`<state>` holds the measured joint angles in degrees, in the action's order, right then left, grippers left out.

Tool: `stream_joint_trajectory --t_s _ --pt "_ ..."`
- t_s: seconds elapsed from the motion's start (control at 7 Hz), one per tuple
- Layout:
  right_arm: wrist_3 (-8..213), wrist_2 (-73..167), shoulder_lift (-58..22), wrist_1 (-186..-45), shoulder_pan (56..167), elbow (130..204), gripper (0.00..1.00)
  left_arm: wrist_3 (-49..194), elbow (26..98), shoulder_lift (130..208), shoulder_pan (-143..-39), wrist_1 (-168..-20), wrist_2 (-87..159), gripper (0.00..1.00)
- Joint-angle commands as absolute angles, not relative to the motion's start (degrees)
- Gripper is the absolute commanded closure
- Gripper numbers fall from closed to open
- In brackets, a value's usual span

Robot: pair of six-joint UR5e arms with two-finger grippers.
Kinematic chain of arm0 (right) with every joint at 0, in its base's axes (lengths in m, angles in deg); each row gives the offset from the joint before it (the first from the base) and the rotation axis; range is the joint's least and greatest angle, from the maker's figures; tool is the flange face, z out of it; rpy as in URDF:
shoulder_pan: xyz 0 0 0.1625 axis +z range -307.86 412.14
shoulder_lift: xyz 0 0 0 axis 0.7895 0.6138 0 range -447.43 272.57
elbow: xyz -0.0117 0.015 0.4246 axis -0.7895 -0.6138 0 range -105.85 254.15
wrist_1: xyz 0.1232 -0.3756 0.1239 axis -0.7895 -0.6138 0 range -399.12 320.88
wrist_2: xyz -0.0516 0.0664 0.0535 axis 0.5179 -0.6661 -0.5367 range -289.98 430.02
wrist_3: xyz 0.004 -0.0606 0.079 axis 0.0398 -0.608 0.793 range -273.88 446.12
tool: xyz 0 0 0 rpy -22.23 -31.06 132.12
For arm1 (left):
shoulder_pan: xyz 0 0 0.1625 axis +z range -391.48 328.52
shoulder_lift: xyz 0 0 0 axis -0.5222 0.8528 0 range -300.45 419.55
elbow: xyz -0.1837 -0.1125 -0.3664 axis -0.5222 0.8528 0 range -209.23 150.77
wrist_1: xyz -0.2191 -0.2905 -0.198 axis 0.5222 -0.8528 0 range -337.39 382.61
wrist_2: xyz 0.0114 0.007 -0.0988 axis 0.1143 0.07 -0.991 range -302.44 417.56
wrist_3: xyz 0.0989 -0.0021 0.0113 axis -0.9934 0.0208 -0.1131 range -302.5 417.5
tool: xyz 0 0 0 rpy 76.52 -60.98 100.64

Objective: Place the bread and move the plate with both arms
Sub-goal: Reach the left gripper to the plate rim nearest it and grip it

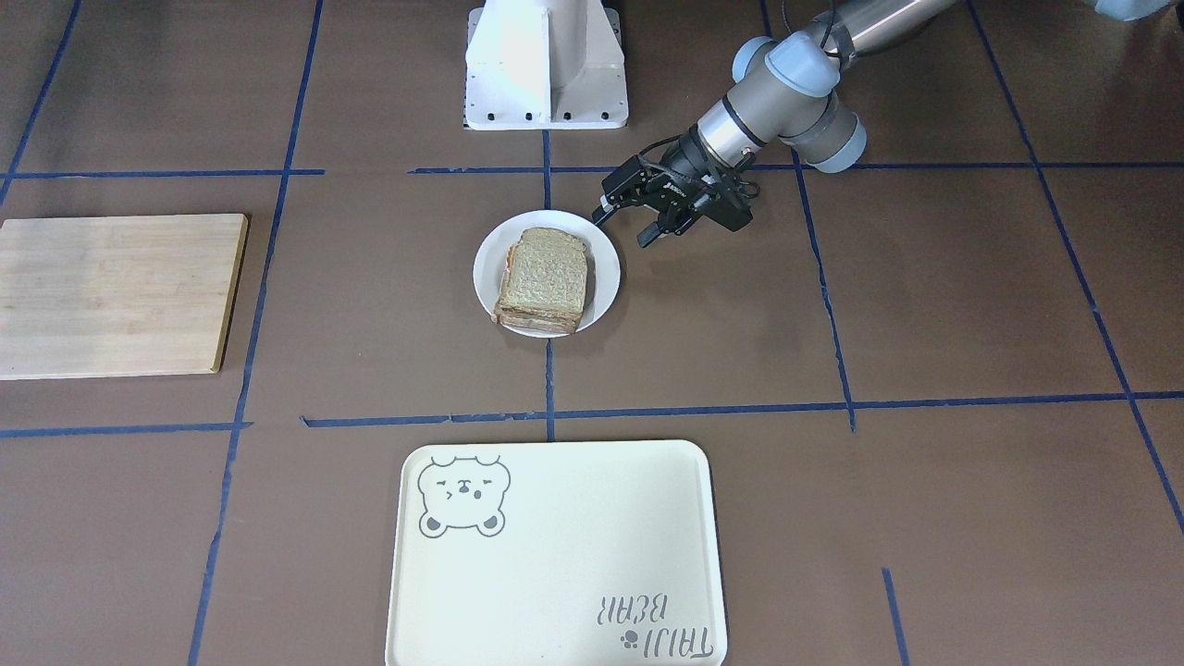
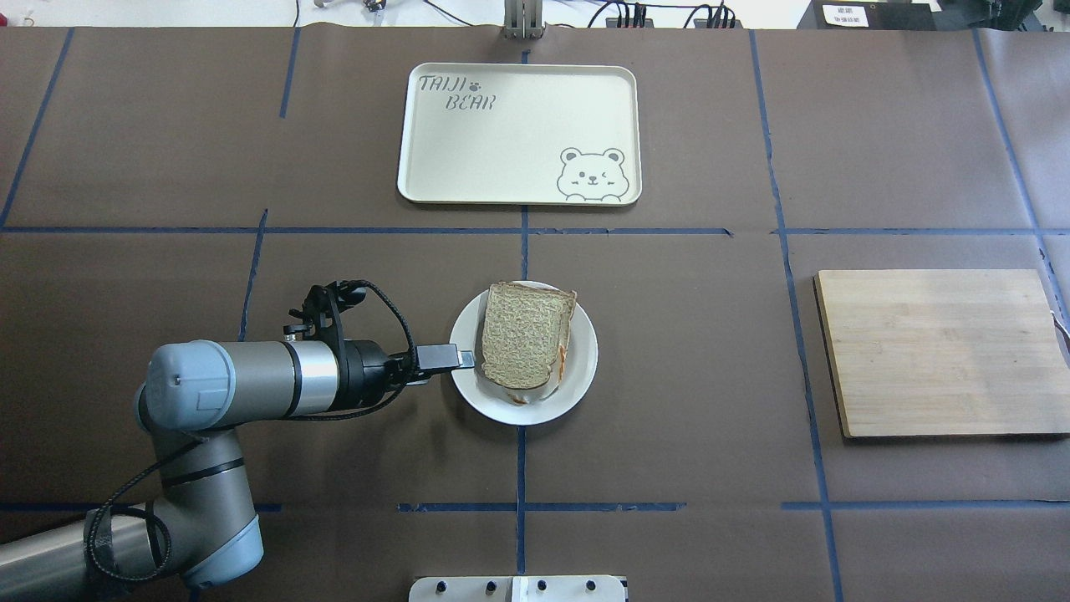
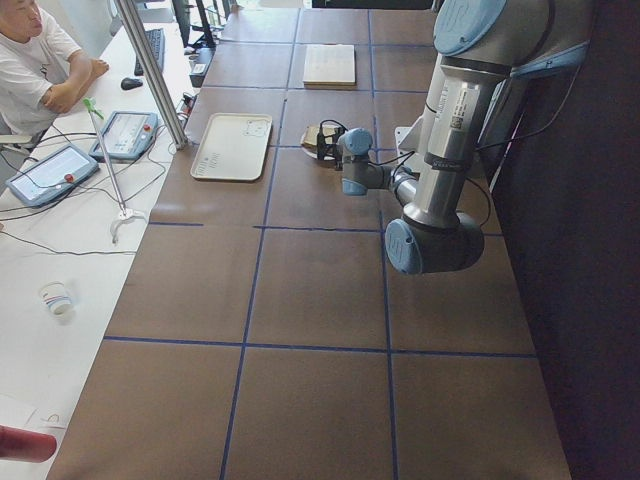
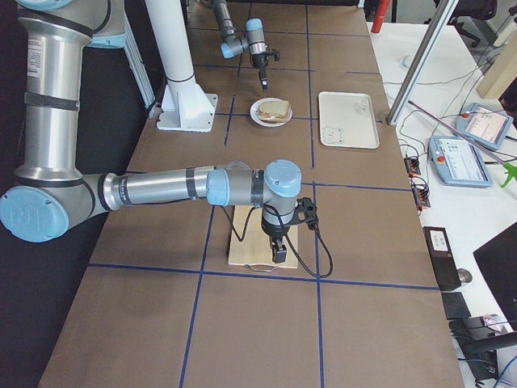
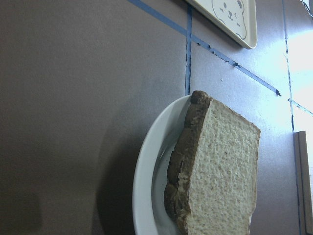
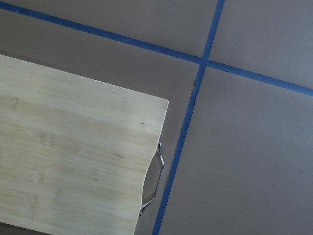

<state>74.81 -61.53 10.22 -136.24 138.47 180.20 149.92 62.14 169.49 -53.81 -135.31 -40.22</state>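
The bread (image 1: 546, 276) is a plain brown slice lying on top of a sandwich stack on the white plate (image 1: 603, 257) at the table's middle. Both show in the overhead view, bread (image 2: 527, 334) on plate (image 2: 579, 378), and in the left wrist view, bread (image 5: 227, 171) on plate (image 5: 145, 181). My left gripper (image 1: 622, 231) is open and empty, tilted down above the table, its fingertips just at the plate's rim on my left side; the overhead view shows it edge-on (image 2: 466, 359). My right gripper (image 4: 279, 252) hangs over the wooden board; I cannot tell its state.
A cream bear tray (image 2: 518, 180) lies beyond the plate. A wooden cutting board (image 2: 936, 351) with a metal handle (image 6: 155, 178) lies on my right. The white pedestal (image 1: 546, 69) stands at the near edge. An operator (image 3: 30, 60) sits at the side desk.
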Motion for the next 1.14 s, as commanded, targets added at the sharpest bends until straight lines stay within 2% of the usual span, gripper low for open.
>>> stream_joint_trajectory --t_s 0.0,0.14,1.0 --pt "74.87 -61.56 10.30 -136.24 138.53 180.23 0.00 150.49 59.99 170.55 -53.54 -136.90 -39.91 0.39" --pt "74.78 -61.56 10.30 -136.24 138.62 180.41 0.00 152.06 58.76 171.16 -53.54 -137.17 -39.91 0.50" --pt "74.87 -61.56 10.39 -136.24 138.62 180.67 0.00 158.14 57.78 171.78 -54.42 -137.17 -39.91 0.52"
